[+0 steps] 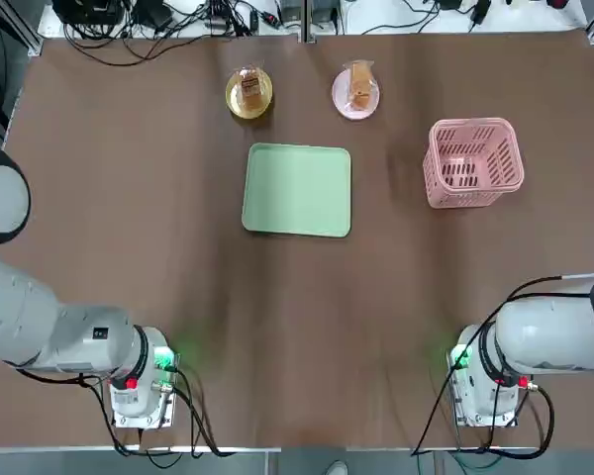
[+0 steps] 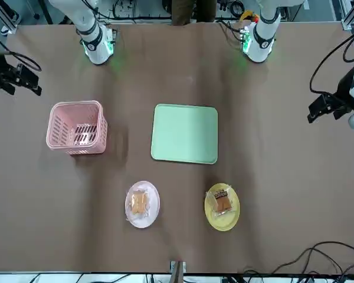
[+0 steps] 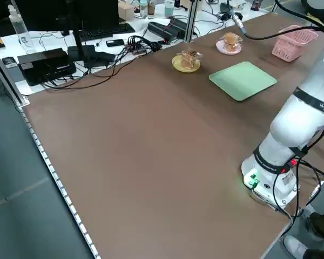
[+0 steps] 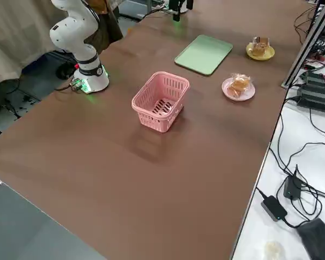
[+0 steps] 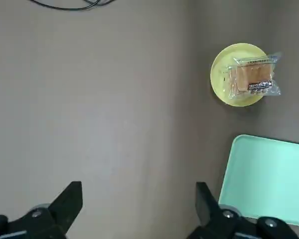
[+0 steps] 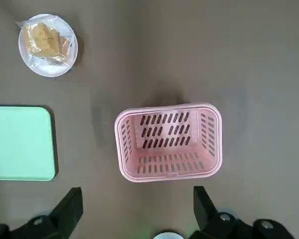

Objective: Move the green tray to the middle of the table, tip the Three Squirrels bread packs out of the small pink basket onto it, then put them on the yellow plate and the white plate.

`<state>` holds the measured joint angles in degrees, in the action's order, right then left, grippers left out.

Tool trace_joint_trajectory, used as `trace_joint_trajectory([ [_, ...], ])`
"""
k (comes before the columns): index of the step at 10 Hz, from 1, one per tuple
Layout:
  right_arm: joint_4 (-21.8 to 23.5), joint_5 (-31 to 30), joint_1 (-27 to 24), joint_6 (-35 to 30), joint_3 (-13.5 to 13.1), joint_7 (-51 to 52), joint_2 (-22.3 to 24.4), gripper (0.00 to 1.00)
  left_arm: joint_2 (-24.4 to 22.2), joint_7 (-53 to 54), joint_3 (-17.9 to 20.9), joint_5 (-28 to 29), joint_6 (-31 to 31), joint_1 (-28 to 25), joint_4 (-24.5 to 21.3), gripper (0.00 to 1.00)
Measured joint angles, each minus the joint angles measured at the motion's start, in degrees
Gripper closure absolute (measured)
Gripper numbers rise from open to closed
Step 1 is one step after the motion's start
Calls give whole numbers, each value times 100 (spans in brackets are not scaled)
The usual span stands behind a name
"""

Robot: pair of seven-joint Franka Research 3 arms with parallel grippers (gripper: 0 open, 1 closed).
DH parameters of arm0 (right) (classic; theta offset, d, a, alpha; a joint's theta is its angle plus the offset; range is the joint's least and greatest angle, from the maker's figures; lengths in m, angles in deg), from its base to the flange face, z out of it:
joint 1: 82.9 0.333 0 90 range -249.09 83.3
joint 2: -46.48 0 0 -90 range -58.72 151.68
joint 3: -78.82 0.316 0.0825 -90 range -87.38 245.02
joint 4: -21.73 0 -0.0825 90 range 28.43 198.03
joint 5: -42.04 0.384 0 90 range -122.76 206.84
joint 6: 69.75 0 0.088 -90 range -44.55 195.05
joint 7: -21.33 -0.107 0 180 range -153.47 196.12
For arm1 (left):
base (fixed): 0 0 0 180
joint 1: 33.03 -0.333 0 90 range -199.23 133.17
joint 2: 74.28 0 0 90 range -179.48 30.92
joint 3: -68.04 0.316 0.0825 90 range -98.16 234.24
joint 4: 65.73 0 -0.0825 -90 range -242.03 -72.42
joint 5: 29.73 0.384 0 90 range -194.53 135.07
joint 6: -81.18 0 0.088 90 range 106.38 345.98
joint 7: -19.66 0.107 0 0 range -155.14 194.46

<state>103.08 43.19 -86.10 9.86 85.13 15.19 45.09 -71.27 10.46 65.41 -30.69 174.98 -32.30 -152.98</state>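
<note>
Left gripper (image 5: 139, 186): raised over the left side of the table (image 1: 99, 257), its two fingers wide apart with nothing between them.
Right gripper (image 6: 138, 189): up over the table's right side, fingers also spread, holding nothing; you have the small pink basket (image 6: 168, 168) in its wrist view, clear of both fingers.
Basket: upright to the right of the tray, well apart from it, no pack visible inside.
Green tray (image 1: 297, 190): flat near the middle of the table, bare.
Yellow plate (image 2: 213, 219): beyond the tray on the robot's far side, a single bread pack (image 2: 223, 203) resting on it.
White plate (image 2: 140, 221): beside the yellow one, farther right, with a single pack on it too.
Step in hand: the sharing-out looks finished, since tray and basket are both bare and each plate is loaded.
Next move: probably no more grasping. Check the pack count, then bring both arms back high, so you don't brush the wrappers that overhang the plate rims.
</note>
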Motion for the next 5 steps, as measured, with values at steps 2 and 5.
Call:
trace_joint_trajectory([
  [2,158,0,1,207,-10,2,2,1,35,0,5,0,0,0,0,0],
  [5,186,0,14,224,-8,2,17,1,51,0,5,0,0,0,-1,0],
])
